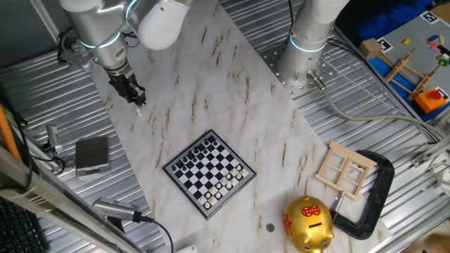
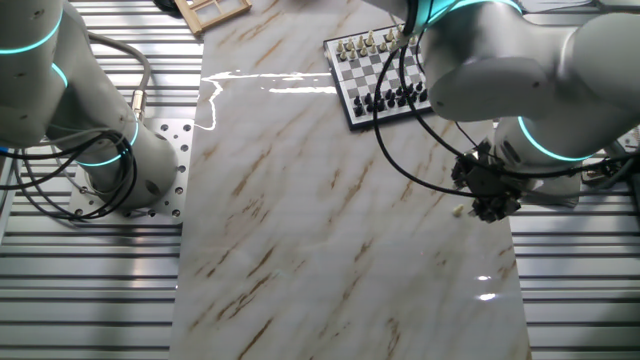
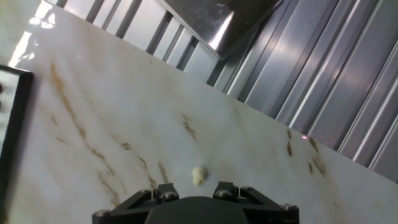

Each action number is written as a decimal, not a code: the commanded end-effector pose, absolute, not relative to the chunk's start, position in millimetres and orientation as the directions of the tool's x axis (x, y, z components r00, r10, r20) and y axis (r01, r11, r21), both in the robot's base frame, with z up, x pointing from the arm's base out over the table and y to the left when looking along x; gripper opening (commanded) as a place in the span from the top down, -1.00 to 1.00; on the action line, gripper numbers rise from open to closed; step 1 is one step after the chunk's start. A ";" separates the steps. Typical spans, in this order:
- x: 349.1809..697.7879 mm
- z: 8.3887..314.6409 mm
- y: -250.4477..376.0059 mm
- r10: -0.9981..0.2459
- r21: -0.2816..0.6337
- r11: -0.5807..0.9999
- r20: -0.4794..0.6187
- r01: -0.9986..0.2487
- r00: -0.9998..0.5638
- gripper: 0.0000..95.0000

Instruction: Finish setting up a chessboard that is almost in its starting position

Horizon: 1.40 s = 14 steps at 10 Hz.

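Hovering over a stray cream piece (image 3: 198, 175) on the marble table (image 1: 232, 77) at 10 o'clock from the chessboard (image 1: 209, 173), gripper (image 1: 136, 98) w/ jaw state I can't tell, pickup step in hand; next: descend, grasp, carry to board

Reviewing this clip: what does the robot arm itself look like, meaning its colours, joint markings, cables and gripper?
The arm has smooth, rounded silver-grey and white shells, with glowing cyan rings at the joints. Its gripper is small, black and boxy, and narrows toward the tip. Black cables loop alongside the arm in the other fixed view. Of the arm, the hand view shows only the gripper's dark housing and its screws.
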<state>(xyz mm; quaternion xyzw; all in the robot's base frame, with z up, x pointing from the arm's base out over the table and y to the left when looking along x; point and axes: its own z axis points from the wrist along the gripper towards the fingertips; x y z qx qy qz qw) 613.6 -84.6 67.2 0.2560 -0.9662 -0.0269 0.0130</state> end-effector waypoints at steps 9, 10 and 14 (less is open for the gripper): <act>618.4 53.2 -89.2 -0.480 0.057 0.876 0.023 -0.478 -0.877 0.20; 619.4 50.9 -87.9 -0.478 0.056 0.878 0.023 -0.476 -0.878 0.20; 620.3 40.8 -84.6 -0.468 0.053 0.883 0.020 -0.467 -0.883 0.20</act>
